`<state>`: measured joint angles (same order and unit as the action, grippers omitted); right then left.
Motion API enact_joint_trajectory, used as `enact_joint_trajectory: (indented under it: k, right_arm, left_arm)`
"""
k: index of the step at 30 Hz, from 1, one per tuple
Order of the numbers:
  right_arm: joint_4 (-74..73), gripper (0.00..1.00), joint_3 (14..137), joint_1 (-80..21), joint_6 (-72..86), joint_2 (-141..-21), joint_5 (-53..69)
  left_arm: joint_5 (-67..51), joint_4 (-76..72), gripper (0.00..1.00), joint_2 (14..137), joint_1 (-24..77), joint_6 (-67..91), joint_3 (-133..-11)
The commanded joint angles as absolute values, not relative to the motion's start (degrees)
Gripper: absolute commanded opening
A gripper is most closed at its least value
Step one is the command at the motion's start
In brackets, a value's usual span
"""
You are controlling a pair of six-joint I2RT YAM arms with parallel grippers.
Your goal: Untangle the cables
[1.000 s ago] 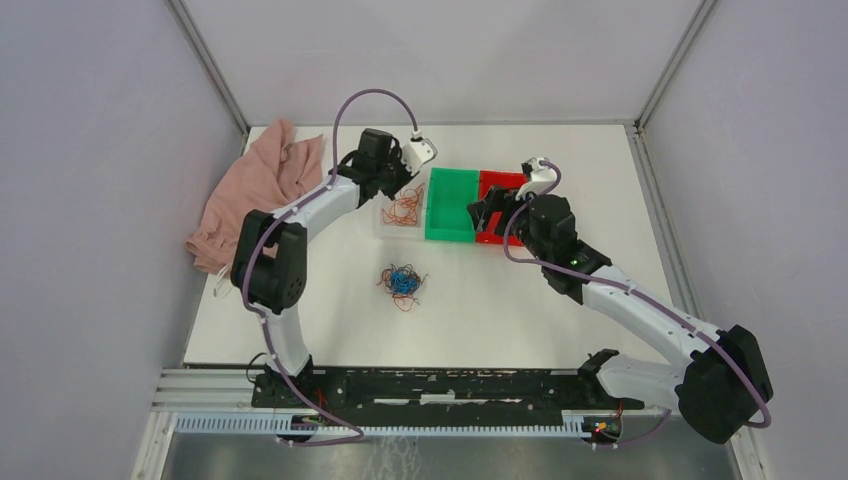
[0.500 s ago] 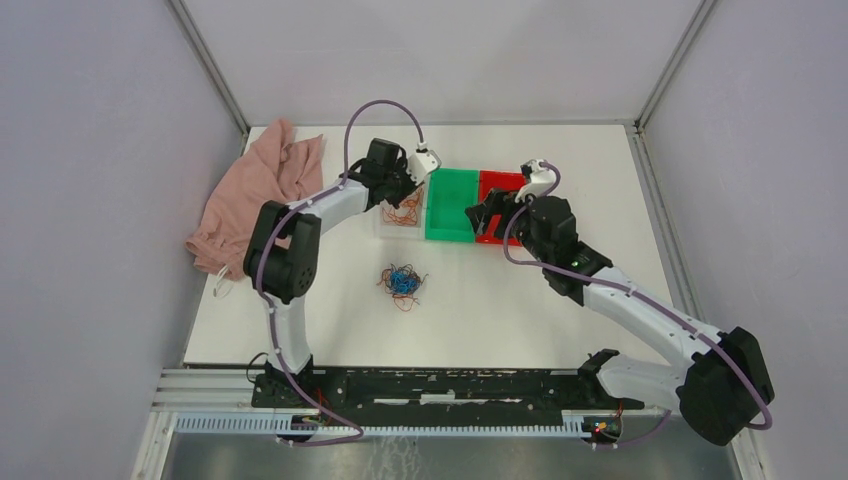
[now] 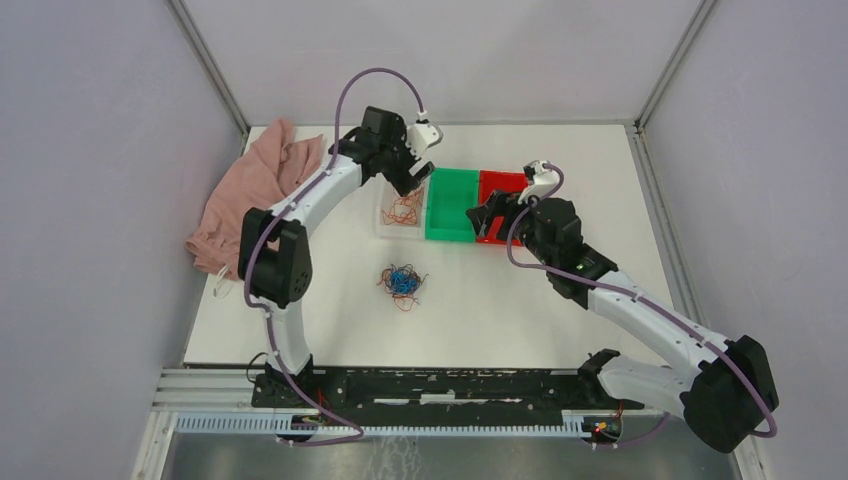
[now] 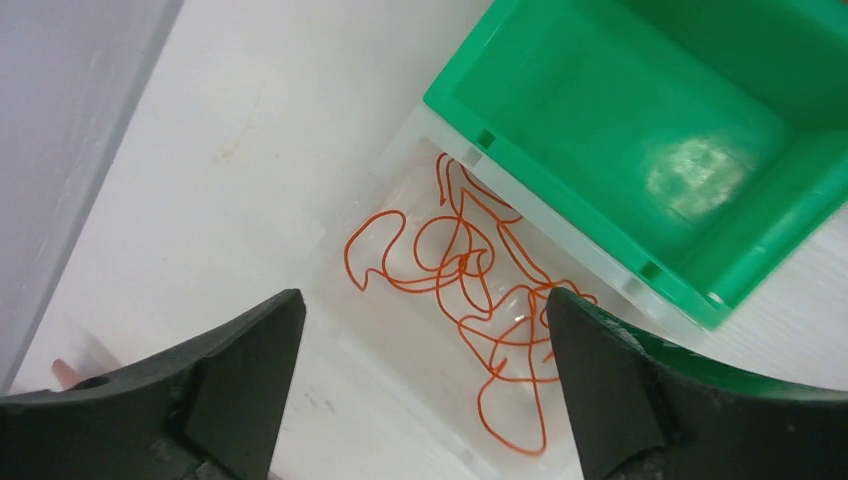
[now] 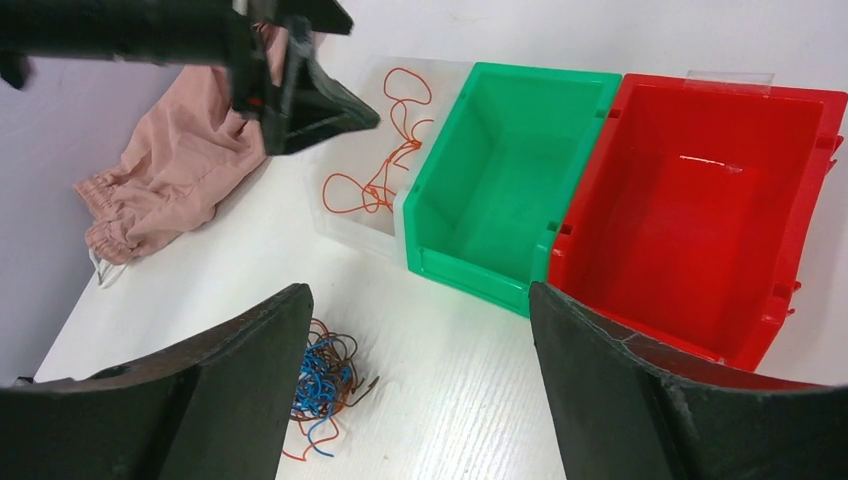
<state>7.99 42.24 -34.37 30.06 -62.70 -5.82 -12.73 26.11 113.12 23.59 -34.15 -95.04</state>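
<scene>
- The white table (image 3: 560,300) carried everything.
- A pink cloth (image 3: 255,185) lay crumpled well to the left of the left gripper (image 4: 422,300).
- A red bin (image 5: 700,190) and a green bin (image 5: 500,190) sat touching side by side ahead of the right gripper (image 5: 417,292), whose fingers stood wide apart, holding nothing.
- The left gripper's fingers were spread wide too, empty, above a clear tray (image 4: 400,330) just beside the green bin.
- A tangle of cables (image 5: 322,385) — blue, orange-red and dark — lay on the table by the right gripper's left finger.
- Loose orange cables (image 4: 465,262) lay in the tray, between the left fingers.
</scene>
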Motion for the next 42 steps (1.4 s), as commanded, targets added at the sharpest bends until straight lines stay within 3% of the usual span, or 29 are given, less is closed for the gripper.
enact_joint_trajectory:
  k: [1,8,14,19,25,29,35,42]
  right_arm:
    - [7.45,0.87,43.41,-34.23,28.31,-61.56,-4.46]
    - [6.03,0.9,44.76,-34.39,26.46,-63.53,2.36]
    - [7.04,0.86,43.15,-37.11,26.63,-66.31,3.77]
    - [9.85,0.78,41.51,-37.97,26.99,-66.86,5.82]
    - [10.41,0.72,40.78,-37.97,25.03,-65.82,8.75]
    - [10.75,0.69,40.85,-37.97,24.66,-64.89,8.6]
    - [9.67,0.67,41.97,-37.97,24.5,-63.54,9.76]
    - [8.99,0.7,41.7,-37.98,24.02,-61.76,9.62]
  left_arm:
    - [-15.94,36.27,1.0,104.36,23.4,-36.13,-98.75]
    - [-18.73,44.24,0.99,93.05,23.18,-36.0,-94.63]
    - [-23.54,42.79,0.99,77.38,23.2,-38.71,-75.35]
    - [-26.78,40.55,0.98,72.9,23.14,-40.25,-62.31]
    - [-28.77,39.82,0.79,75.35,23.21,-51.19,-58.45]
    - [-30.71,43.55,0.72,81.36,23.21,-59.24,-61.57]
    - [-32.54,48.06,0.68,86.86,23.16,-73.43,-63.32]
    - [-33.75,48.34,0.63,90.05,22.9,-71.69,-62.08]
